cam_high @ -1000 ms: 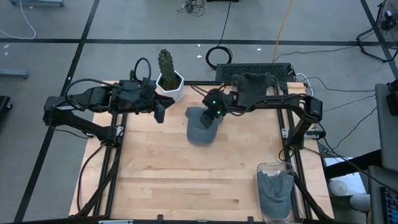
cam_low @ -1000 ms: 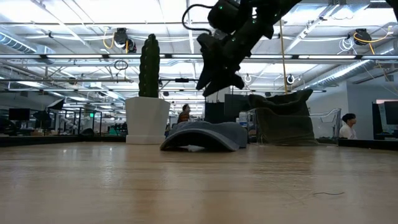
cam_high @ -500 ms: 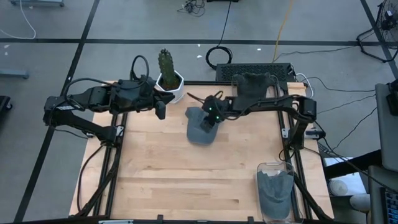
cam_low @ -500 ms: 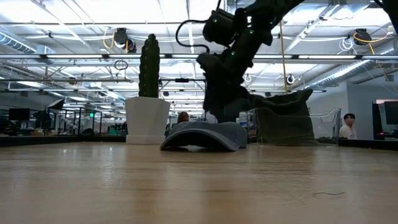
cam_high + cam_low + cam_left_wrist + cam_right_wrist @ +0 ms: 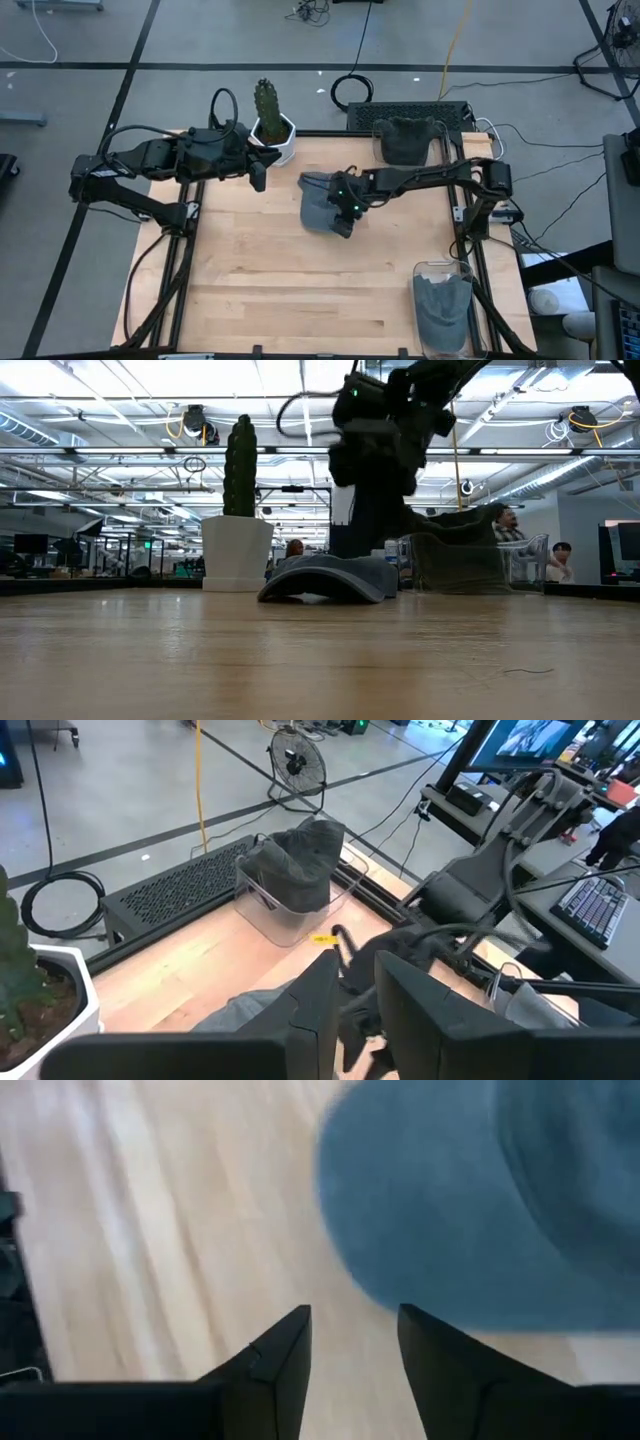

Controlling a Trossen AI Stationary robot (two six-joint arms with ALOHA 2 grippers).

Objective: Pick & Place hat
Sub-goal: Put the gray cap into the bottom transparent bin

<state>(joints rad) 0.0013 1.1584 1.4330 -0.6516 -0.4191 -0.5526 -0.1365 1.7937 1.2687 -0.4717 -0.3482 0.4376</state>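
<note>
Right gripper (image 5: 344, 222), jaws open and empty, has dropped from above the hat (image 5: 322, 201) to its front edge on the table (image 5: 260, 280). Low view: arm now directly behind the hat (image 5: 328, 578). Right wrist view: brim (image 5: 480, 1200) just ahead of the fingers (image 5: 275, 1355), so grasp is imminent. Left gripper (image 5: 257, 178) waits near the cactus (image 5: 266, 103), fingers partly closed.
</note>
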